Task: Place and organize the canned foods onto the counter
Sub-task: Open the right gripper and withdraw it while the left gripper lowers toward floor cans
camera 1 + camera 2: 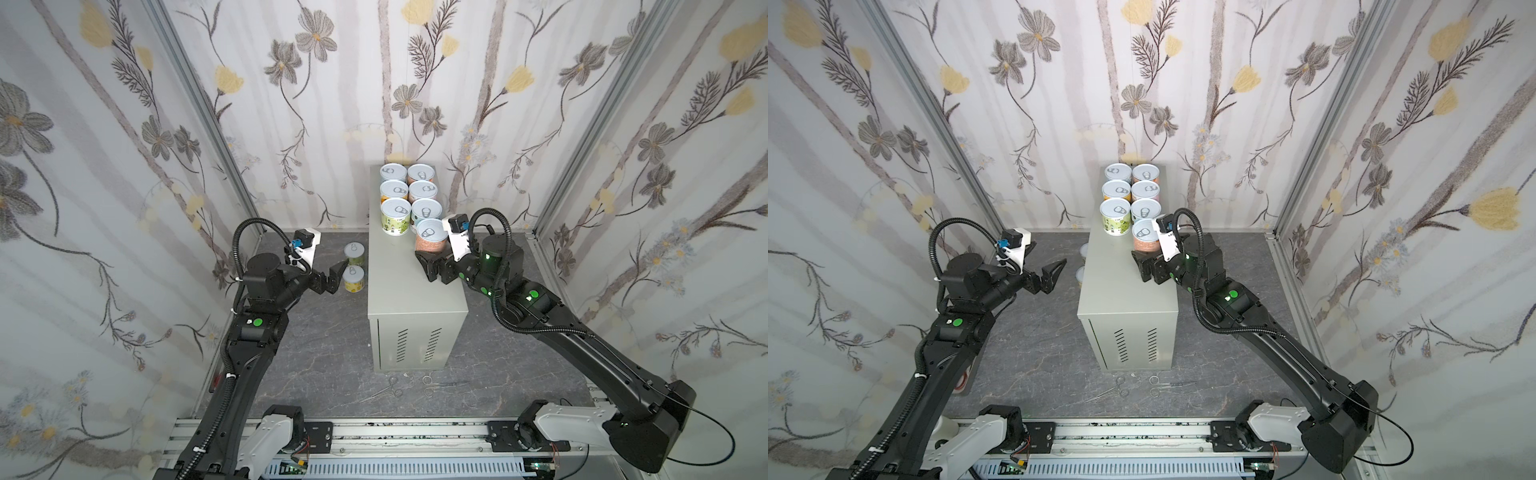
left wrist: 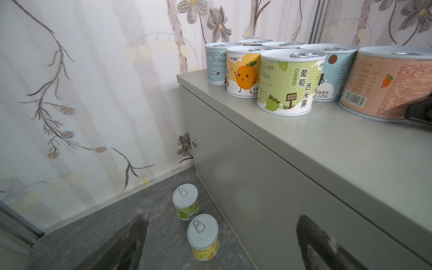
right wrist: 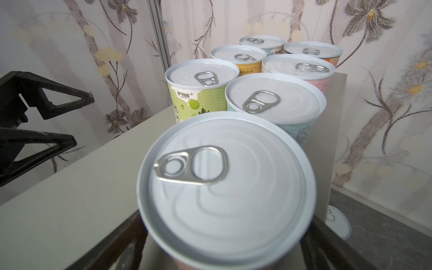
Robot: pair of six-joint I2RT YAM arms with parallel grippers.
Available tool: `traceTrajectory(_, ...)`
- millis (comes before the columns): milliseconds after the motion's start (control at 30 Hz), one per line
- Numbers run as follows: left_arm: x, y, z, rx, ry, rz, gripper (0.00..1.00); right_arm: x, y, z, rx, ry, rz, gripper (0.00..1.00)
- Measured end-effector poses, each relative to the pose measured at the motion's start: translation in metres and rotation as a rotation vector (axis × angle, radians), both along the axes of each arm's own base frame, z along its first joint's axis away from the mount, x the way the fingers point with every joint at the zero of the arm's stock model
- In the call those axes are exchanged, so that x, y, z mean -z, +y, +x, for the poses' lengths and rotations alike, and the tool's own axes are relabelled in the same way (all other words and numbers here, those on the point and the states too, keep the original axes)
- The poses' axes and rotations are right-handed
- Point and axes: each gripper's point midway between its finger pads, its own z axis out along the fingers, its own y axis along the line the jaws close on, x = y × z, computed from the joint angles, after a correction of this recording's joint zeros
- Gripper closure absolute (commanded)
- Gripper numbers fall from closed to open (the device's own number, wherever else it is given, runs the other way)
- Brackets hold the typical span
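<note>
Seven canned foods stand in two rows at the back of the counter (image 1: 409, 299) (image 1: 1125, 303). The front one is a pink-orange can (image 1: 433, 241) (image 3: 224, 187). My right gripper (image 1: 434, 253) (image 3: 224, 247) is open, with a finger on each side of this can, which rests on the counter. On the floor left of the counter stand a green-label can (image 1: 354, 253) (image 2: 185, 202) and a yellow-label can (image 1: 353, 279) (image 2: 203, 236). My left gripper (image 1: 341, 276) (image 2: 222, 216) hovers open beside them, holding nothing. Another can lid (image 3: 336, 222) shows on the floor right of the counter.
Two pairs of metal forceps (image 1: 392, 390) (image 1: 434, 380) lie on the dark marbled floor in front of the counter. Floral walls close in the back and both sides. The arms' mounting rail (image 1: 415, 432) runs along the front.
</note>
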Motion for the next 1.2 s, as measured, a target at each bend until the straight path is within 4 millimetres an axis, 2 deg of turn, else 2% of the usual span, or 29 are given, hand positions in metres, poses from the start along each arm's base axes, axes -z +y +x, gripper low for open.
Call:
traceTrajectory(267,0.037,0.005,0.014,-0.045,0.086,-0.007,0.00,-0.007,-0.023,-0.026,0.002,-0.021,0.007,0.00)
traceTrajectory(433,0.069,0.013,0.036,-0.113,0.181,-0.009,0.00,-0.026,-0.050,-0.042,0.031,-0.062,0.035,0.00)
traceTrajectory(567,0.091,0.018,0.049,-0.161,0.241,-0.014,0.00,-0.029,-0.072,-0.051,0.061,-0.074,0.034,0.00)
traceTrajectory(767,0.106,0.019,0.064,-0.195,0.274,-0.042,0.00,-0.027,-0.121,-0.051,0.197,-0.082,0.032,0.00)
traceTrajectory(833,0.116,0.020,0.070,-0.207,0.297,-0.041,0.00,-0.026,-0.137,-0.048,0.245,-0.082,0.030,0.00)
traceTrajectory(933,0.137,0.019,0.077,-0.230,0.353,-0.039,0.00,-0.021,-0.155,-0.041,0.308,-0.069,0.020,0.00)
traceTrajectory(1100,0.152,0.006,0.087,-0.230,0.391,-0.017,0.00,-0.011,-0.184,-0.032,0.411,-0.044,0.003,0.00)
traceTrajectory(1200,0.163,0.001,0.092,-0.231,0.418,-0.005,0.00,-0.003,-0.194,-0.026,0.435,-0.024,-0.001,0.00)
